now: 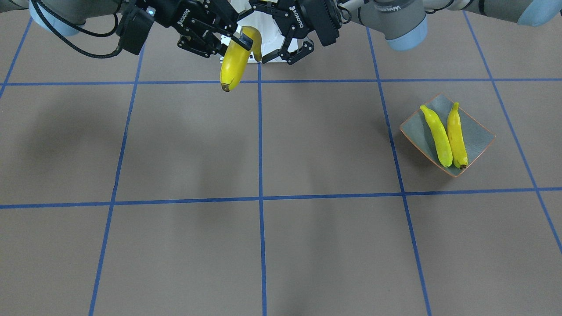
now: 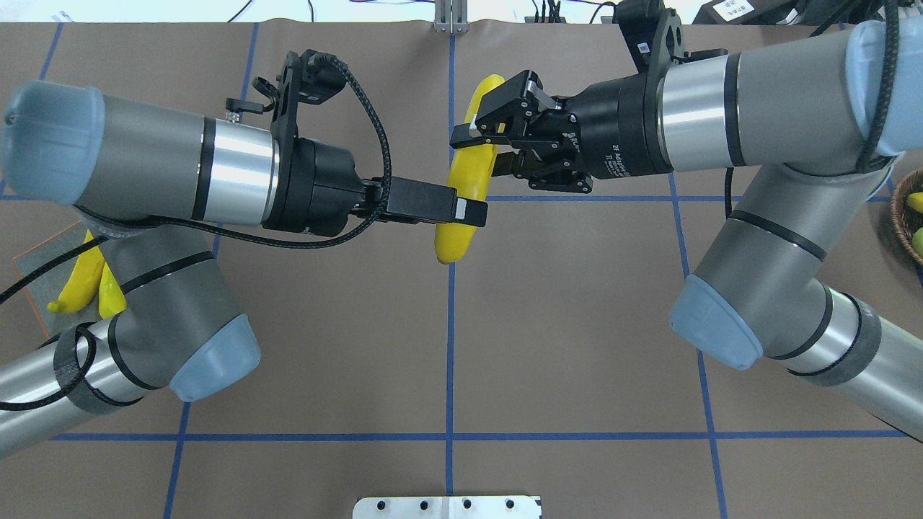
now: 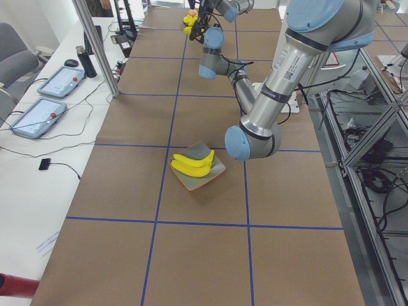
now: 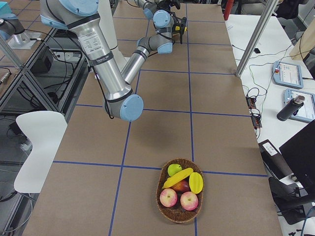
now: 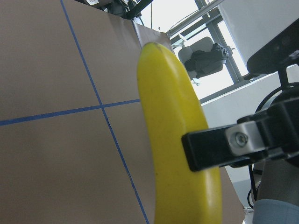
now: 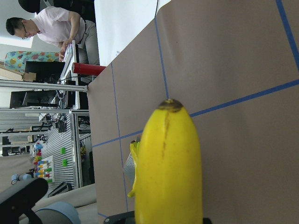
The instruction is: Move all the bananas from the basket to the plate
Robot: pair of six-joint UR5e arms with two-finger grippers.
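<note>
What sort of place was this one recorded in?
Most likely a robotics lab or data-collection cell: a table gridded with blue tape, a left arm and right arm working over it, and control tablets on the side desk.

- Overhead exterior: high, facing forward and down on the table [image 2: 577,324].
- Exterior front-facing: from across the table, steeply down; shares the plate [image 1: 478,136] with exterior left.
- Exterior left, right: table ends, looking lengthwise, distant.
- Wrist cameras: very close, both on the held banana [image 5: 173,140].
</note>
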